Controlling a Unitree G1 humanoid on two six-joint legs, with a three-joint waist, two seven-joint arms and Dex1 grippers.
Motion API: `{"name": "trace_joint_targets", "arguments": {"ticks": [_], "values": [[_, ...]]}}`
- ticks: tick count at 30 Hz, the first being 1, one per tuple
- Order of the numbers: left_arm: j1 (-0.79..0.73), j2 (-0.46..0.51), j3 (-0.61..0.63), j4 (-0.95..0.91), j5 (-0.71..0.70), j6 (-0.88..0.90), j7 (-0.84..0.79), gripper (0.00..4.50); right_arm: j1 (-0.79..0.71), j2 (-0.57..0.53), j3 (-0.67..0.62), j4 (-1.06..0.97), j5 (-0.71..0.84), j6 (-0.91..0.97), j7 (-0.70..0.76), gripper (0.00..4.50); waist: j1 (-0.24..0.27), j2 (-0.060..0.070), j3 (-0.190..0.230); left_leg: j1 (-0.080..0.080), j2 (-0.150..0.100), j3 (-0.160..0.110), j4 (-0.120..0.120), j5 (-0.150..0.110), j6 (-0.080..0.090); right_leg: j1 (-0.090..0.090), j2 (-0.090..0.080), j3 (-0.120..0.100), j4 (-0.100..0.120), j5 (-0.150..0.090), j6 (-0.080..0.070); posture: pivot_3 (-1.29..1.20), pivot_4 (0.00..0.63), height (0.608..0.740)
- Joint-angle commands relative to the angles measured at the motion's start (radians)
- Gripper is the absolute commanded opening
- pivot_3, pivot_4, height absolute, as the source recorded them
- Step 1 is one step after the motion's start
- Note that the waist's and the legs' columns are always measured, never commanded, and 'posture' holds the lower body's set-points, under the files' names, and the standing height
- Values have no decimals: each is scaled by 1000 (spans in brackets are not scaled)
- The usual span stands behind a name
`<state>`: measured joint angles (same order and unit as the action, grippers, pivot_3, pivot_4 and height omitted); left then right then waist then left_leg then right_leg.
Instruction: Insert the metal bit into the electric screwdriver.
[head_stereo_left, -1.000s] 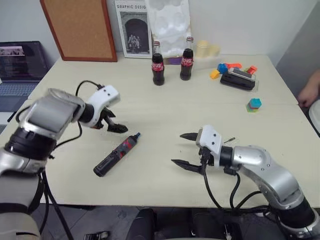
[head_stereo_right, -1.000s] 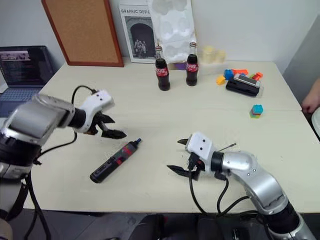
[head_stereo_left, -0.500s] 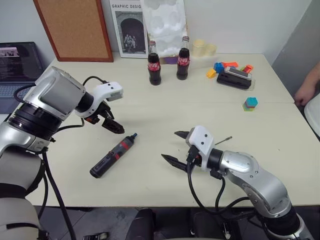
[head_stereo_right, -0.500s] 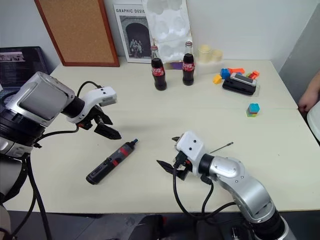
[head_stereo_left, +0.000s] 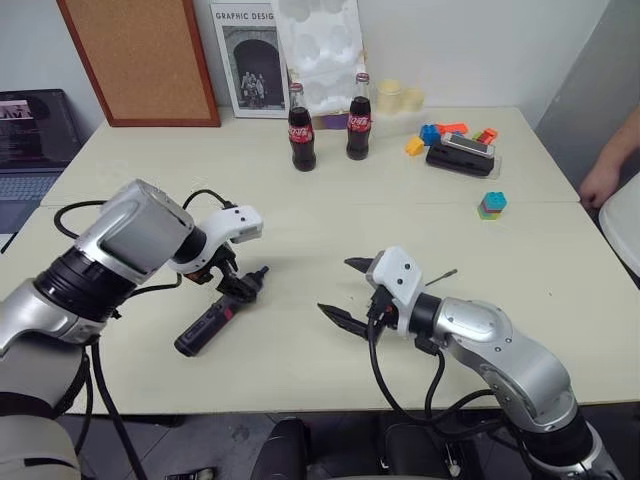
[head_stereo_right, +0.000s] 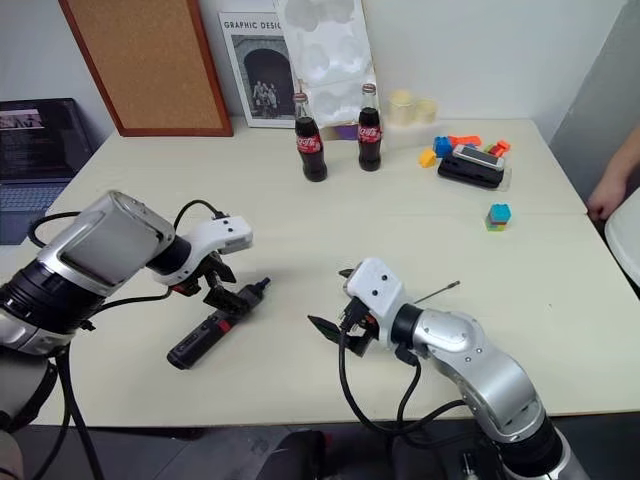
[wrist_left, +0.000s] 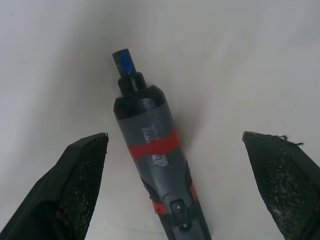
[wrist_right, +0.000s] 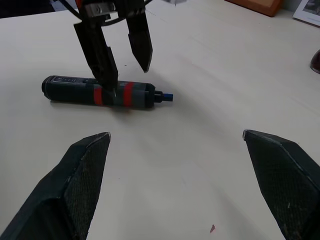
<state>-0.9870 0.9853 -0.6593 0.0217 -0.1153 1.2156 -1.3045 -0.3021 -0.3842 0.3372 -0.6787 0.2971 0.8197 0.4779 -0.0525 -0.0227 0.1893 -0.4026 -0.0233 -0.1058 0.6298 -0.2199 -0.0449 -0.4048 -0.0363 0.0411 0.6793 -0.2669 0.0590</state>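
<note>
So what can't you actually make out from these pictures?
- Metal bit: a thin sliver in the right eye view, partly behind the right gripper; its tip shape is too small to tell.
- Electric screwdriver: its rear end is cut off by the left wrist view's edge.
- Left gripper: open over the screwdriver; whether a finger touches it is unclear.
- Person's hand: cut off by the frame edge.

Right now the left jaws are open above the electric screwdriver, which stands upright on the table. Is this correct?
Not quite: the electric screwdriver lies flat on the table, as the right wrist view shows. The left gripper does hang over it with open jaws.
</note>
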Motion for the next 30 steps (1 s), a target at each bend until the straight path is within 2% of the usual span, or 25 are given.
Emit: {"name": "trace_joint_targets", "arguments": {"ticks": [1,5,14,30], "values": [[-15,-40,43,50,19,-54,51,4500,-19,10,-4,-27,8,0,-5,4463,0,0,0,0,0,0,0,0,0,0,0,0,0,0,0,0,150,740],[-33,-98,37,153,44,-132,84,4500,-12,12,-8,-41,11,12,-11,4463,2,0,0,0,0,1,0,0,0,0,0,1,0,0,0,0,150,740],[-31,-123,22,293,116,-253,72,4500,-11,13,-16,-51,14,29,-16,4463,-1,0,0,0,0,0,0,0,0,0,0,0,0,0,0,0,150,740],[-9,-121,25,246,134,-148,38,4500,-15,11,-14,-39,15,23,-12,4463,-2,0,0,0,0,0,0,0,0,0,0,0,0,0,0,0,150,740]]}}
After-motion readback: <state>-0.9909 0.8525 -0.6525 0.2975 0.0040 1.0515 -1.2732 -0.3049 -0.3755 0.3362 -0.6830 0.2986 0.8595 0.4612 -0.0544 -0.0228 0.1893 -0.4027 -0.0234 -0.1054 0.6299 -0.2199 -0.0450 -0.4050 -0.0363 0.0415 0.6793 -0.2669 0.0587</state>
